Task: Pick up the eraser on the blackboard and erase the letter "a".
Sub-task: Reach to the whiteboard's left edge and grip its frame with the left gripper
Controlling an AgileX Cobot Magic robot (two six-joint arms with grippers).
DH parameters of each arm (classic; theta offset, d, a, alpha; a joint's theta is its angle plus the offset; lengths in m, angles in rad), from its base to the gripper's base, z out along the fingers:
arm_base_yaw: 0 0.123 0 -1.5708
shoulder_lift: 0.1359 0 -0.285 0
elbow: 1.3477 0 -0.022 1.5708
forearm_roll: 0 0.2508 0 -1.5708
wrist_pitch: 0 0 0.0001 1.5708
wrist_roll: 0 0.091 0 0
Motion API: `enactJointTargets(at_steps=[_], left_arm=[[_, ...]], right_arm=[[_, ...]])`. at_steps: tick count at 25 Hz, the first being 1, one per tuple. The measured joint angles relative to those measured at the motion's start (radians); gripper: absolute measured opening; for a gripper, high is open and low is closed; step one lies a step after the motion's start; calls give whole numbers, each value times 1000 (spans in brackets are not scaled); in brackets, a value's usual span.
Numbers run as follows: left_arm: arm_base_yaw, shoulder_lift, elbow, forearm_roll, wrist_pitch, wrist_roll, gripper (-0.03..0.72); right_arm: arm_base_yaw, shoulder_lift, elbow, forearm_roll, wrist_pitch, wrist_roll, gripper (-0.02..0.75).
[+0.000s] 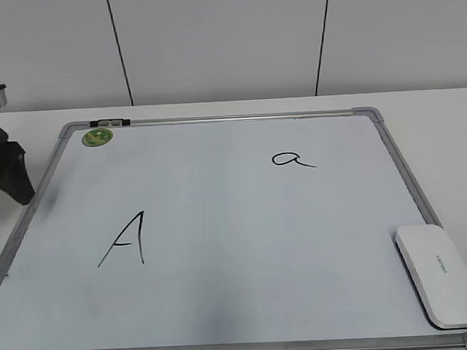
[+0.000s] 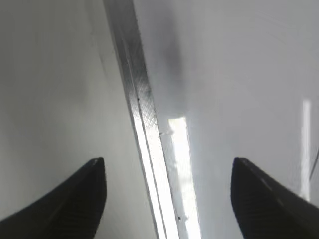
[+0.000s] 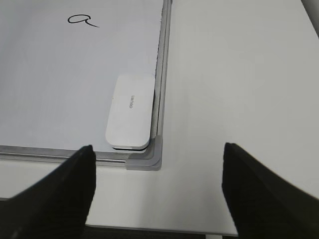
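You are at the pick-up step: bring your right claw, jaws apart, over the eraser in the blackboard's near right corner, while the left claw waits, jaws apart.

Both claws have matte black, tapered fingers.

Smooth white plastic eraser; glossy blackboard with brushed metal frame.
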Motion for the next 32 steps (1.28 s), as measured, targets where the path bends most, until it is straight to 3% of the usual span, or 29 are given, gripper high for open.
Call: enactJointTargets(at_steps=[6, 15, 21, 32], left_arm=[[87, 67, -1, -168, -17, 108, 569], [93, 128, -13, -230, -57, 174, 562], [95, 139, -13, -224, -81, 180, 451], [170, 139, -13, -283, -75, 233, 382]], right_arm=[[0, 0, 0, 0, 0, 0, 586], [0, 0, 0, 0, 0, 0, 586], [0, 0, 0, 0, 0, 0, 586], [0, 0, 0, 0, 0, 0, 586]])
